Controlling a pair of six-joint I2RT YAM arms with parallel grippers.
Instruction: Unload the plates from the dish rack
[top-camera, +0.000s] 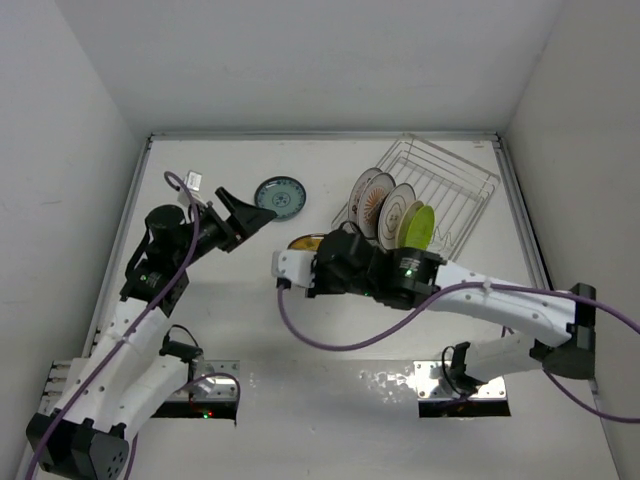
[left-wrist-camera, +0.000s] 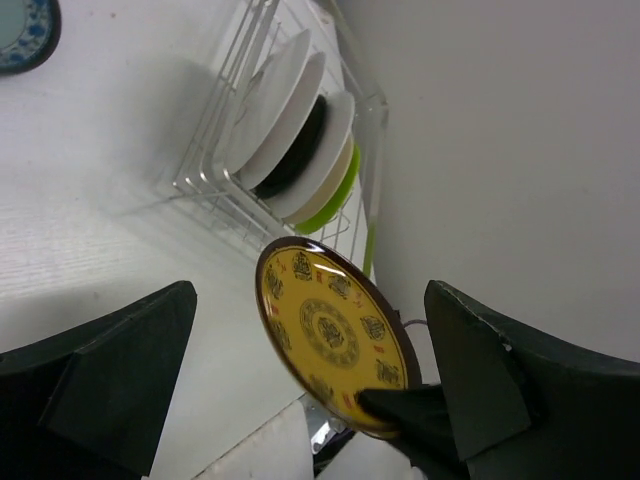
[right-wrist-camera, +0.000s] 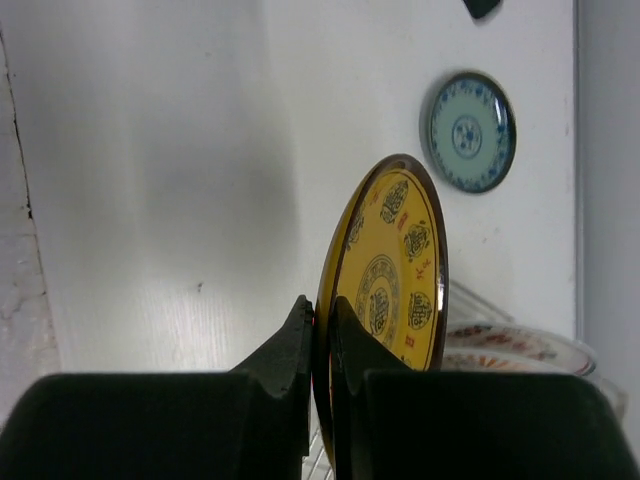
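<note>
My right gripper (top-camera: 316, 252) is shut on the rim of a tan-yellow plate (top-camera: 304, 242) with a dark rim, and holds it on edge above the table, left of the dish rack (top-camera: 455, 185). In the right wrist view the fingers (right-wrist-camera: 300, 340) pinch this plate (right-wrist-camera: 390, 265). My left gripper (top-camera: 250, 215) is open and empty, and faces the held plate (left-wrist-camera: 330, 335) from the left. In the rack stand white orange-patterned plates (top-camera: 372, 196), a lime green plate (top-camera: 422, 226) and a black plate (left-wrist-camera: 305, 150). A teal plate (top-camera: 281, 196) lies flat on the table.
White walls close in the table at the left, back and right. The rack (left-wrist-camera: 215, 150) stands in the back right corner. The teal plate (right-wrist-camera: 470, 130) lies near the back wall, between my two grippers. A purple cable (top-camera: 330, 335) hangs under the right arm.
</note>
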